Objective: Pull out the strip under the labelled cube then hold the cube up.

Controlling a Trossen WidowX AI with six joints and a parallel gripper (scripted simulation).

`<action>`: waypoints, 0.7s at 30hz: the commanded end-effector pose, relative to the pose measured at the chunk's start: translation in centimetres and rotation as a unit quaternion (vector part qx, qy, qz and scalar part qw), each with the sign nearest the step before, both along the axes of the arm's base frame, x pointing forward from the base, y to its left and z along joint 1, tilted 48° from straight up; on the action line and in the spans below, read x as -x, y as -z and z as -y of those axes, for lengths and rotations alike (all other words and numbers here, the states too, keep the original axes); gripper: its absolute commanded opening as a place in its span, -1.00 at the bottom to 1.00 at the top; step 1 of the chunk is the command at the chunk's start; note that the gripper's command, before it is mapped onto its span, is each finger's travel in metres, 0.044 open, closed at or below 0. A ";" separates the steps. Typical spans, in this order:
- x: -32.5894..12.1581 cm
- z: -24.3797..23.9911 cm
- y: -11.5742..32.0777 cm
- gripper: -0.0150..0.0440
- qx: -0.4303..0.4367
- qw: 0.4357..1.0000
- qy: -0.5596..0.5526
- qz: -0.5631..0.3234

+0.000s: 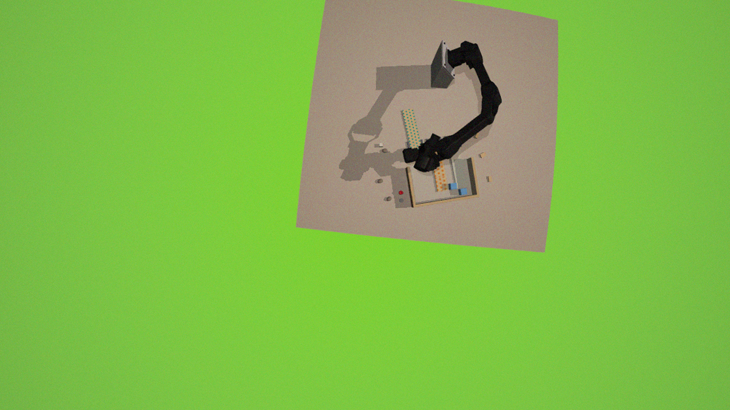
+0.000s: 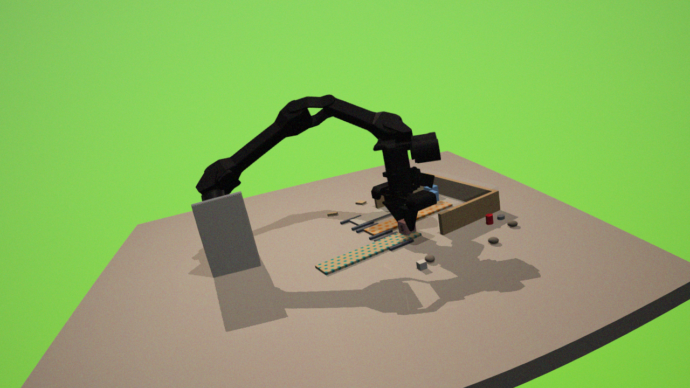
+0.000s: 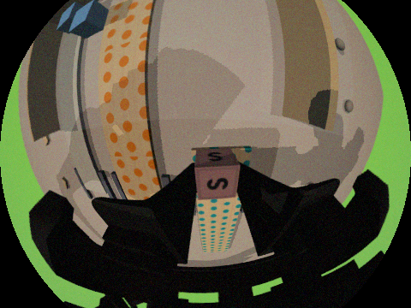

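The pink cube [image 2: 402, 227] [image 3: 217, 183] with a black S is between the fingers of my gripper [image 2: 407, 226] [image 3: 214, 166], which is shut on it. The cube is at the far end of the teal-dotted strip [image 1: 409, 127] [image 2: 357, 254] [image 3: 214, 219]; whether it touches the strip is unclear. That strip lies flat, reaching back toward the arm's base. The orange-dotted strip [image 1: 439, 179] [image 2: 436, 210] [image 3: 124, 81] lies beside it, partly inside the wooden frame. In the top view the arm hides the cube and fingertips.
The wooden frame [image 1: 446, 201] [image 2: 468, 212] [image 3: 307, 60] stands beyond the gripper, with two blue cubes [image 1: 452, 186] [image 3: 89, 18] inside. Short dark rails [image 2: 401, 244] flank the strips. A red cylinder [image 1: 400, 192] [image 2: 489, 219], a small white cube [image 2: 421, 264] and several stones [image 2: 492, 240] lie outside.
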State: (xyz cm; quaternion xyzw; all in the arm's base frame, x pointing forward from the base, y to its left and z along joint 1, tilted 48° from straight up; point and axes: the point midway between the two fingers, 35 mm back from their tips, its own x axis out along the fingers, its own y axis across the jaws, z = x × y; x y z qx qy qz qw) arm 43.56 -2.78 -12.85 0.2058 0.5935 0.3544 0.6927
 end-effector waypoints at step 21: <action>6.0 2.0 -3.7 -0.49 -0.001 1.000 0.001 -0.004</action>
